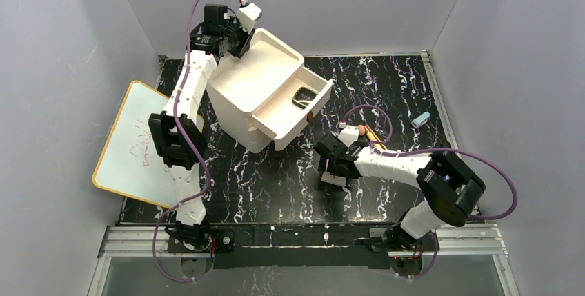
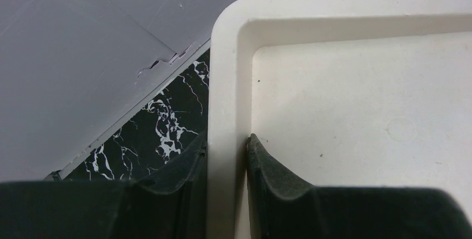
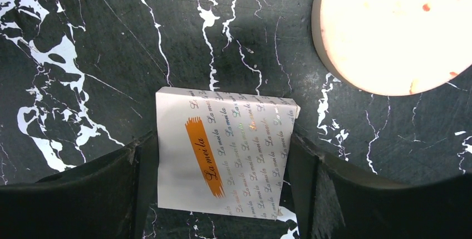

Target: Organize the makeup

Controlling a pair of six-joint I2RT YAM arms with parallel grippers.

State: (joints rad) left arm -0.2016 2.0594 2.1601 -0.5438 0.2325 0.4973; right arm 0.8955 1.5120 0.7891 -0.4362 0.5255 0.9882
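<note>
A white square pad (image 3: 222,150) with an orange stripe lies flat on the black marble table (image 1: 276,185). My right gripper (image 3: 221,144) is open and low over it, one finger close against each side edge. A round tan powder disc (image 3: 395,27) lies just beyond the pad. A black square compact (image 1: 303,97) sits in the open drawer of the white drawer box (image 1: 248,82). My left gripper (image 2: 227,144) is shut on the box's back rim (image 2: 225,83). A beige rounded piece (image 1: 350,130) and thin wooden sticks (image 1: 373,134) lie by the right wrist.
A whiteboard (image 1: 138,144) leans off the table's left edge beside the left arm. A small pale blue item (image 1: 420,120) lies at the far right. Purple cables loop around both arms. Grey walls close in the table at the back and sides.
</note>
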